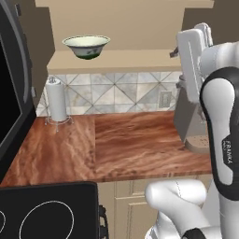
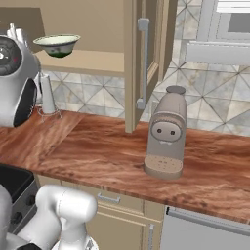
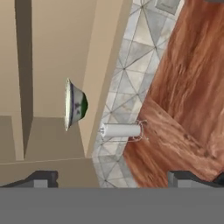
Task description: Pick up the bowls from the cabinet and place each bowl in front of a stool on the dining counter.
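Arm: raised, right side of left base view | gripper (image 3: 111, 179): jaws wide apart, empty, fingertips at frame bottom

the shelf (image 1: 140, 60) carries one bowl (image 1: 86, 46), ahead of the end effector (image 3: 111, 179). below it, the surface (image 1: 135, 144) bears a paper towel roll (image 1: 57, 99) and a coffee machine (image 2: 167, 132).

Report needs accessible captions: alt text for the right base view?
A green-and-cream bowl sits on the shelf of the open wall cabinet. Below it runs a reddish-brown wood counter with a paper towel holder at left and a beige coffee machine at right. The robot's white arm fills the left edge.
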Tool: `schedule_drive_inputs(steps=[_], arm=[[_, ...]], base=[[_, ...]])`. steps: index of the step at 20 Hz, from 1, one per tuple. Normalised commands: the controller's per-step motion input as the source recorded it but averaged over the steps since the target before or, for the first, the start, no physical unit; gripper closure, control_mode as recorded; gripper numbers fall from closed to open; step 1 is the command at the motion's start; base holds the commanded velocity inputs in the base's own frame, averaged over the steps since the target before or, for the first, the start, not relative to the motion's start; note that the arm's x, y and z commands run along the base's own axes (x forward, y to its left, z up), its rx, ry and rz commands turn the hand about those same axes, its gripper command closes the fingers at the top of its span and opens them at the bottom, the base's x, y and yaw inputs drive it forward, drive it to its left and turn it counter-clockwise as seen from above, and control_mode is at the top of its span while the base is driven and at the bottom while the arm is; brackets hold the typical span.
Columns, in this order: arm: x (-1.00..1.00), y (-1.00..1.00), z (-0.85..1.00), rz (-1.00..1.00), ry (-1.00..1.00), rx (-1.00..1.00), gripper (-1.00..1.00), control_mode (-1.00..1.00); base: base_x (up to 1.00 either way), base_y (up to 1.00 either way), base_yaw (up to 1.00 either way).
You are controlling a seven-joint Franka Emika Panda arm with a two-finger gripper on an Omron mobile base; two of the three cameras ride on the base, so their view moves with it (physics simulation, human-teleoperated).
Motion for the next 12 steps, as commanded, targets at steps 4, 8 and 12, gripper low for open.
schedule_drive_inputs(steps=[4,8,12], arm=[[0.60,0.12,0.07,0.02,0.14,0.00,-1.00,-1.00],[0.72,0.23,0.00,0.00,0.04,0.00,-1.00,-1.00],[0.69,0.28,0.01,0.00,0.00,0.00,-1.00,-1.00]], base=[[0.00,0.00,0.00],[0.00,0.00,0.00],[0.00,0.00,0.00]])
